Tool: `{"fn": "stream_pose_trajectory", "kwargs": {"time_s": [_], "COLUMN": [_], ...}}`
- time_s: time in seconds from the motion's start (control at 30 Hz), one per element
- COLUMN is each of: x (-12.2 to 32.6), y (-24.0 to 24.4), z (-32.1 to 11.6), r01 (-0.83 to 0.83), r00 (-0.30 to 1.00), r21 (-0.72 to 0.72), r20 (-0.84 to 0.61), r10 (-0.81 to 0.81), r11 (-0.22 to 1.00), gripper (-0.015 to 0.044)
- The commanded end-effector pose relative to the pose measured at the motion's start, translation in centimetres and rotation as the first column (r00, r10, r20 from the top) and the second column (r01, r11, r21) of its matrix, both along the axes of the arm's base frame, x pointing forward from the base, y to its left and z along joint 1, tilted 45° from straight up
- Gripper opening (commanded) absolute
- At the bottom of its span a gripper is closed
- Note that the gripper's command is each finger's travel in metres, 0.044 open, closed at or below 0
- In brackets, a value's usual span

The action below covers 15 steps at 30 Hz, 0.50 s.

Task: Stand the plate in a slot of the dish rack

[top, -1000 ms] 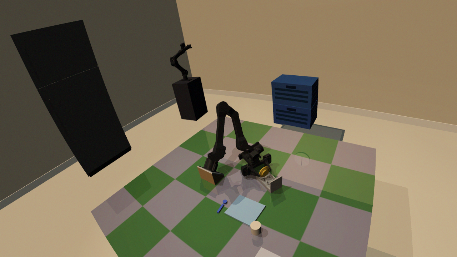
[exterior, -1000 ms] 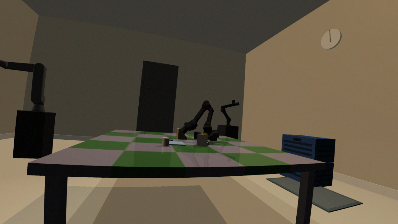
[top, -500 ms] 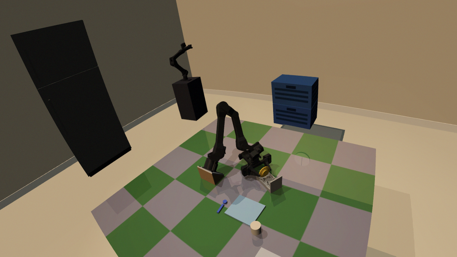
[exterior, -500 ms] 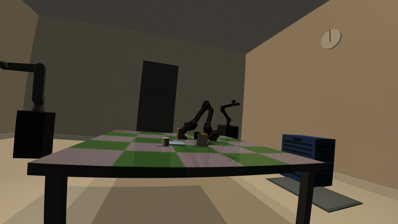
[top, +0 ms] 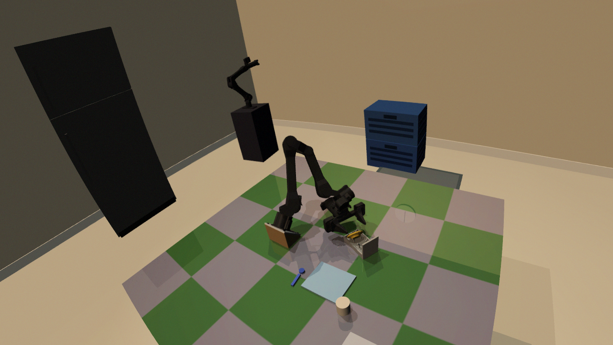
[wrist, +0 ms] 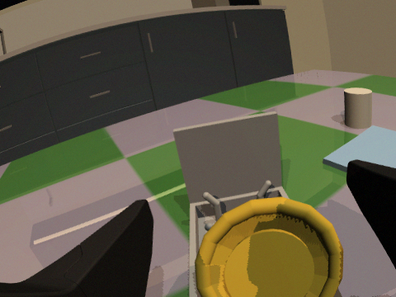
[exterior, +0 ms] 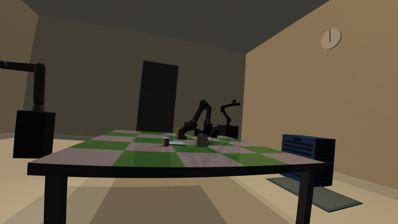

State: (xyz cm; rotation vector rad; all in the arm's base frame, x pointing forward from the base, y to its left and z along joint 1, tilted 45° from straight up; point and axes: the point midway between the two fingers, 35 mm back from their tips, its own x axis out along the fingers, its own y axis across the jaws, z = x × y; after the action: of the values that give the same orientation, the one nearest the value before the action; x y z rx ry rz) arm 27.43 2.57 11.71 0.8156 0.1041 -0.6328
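In the middle of the top view, the black arm (top: 290,176) (exterior: 207,111) bent down over the checkered surface (top: 467,240) (exterior: 150,160) (wrist: 78,190), its claw (top: 355,227) (exterior: 205,134) (wrist: 254,193) low at the near end of the pale grey dish rack (top: 370,247) (exterior: 202,140) (wrist: 233,157). The claw was wide open and had hold of nothing; in the wrist view its dark fingers stood at the lower left and the right edge of the frame, with visible gaps between them and the plate's rim

The yellow plate (top: 355,234) (wrist: 268,264) was in the rack, at the end away from the tall flat panel, and leaned well back from upright. It filled the lower middle of the wrist view, with two grey rails showing behind it; which slot it sat in could not be told. The exterior view did not show it

Below the rack in the top view lay a light blue square board (top: 329,281) (exterior: 177,143) (wrist: 371,146), with a small blue spoon-shaped item (top: 296,279) beside it on the left and a beige cylinder (top: 343,305) (exterior: 165,141) (wrist: 358,108) upright near its lower corner. Upper right of centre in that view stood a blue two-part cabinet (top: 392,137) (exterior: 300,156), beyond the surface
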Motion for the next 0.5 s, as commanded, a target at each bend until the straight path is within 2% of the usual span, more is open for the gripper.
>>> {"fn": "stream_pose_trajectory", "kwargs": {"time_s": [0.0,0.2,0.37,0.47], "x": [-0.1,-1.1,-1.1,-0.9], "y": [-2.4,-6.1,-6.3,-6.7], "z": [2.8,6.4,6.4,6.0], "r01": [0.005,0.003,0.002,-0.012], "r00": [1.0,1.0,1.0,0.998], "r21": [0.005,-0.02,-0.024,-0.061], "r20": [0.005,0.019,0.014,-0.057], "r10": [-0.005,-0.003,-0.002,0.008], "r11": [1.0,1.0,1.0,0.998], "gripper": [0.04,0.04,0.04,0.04]}}
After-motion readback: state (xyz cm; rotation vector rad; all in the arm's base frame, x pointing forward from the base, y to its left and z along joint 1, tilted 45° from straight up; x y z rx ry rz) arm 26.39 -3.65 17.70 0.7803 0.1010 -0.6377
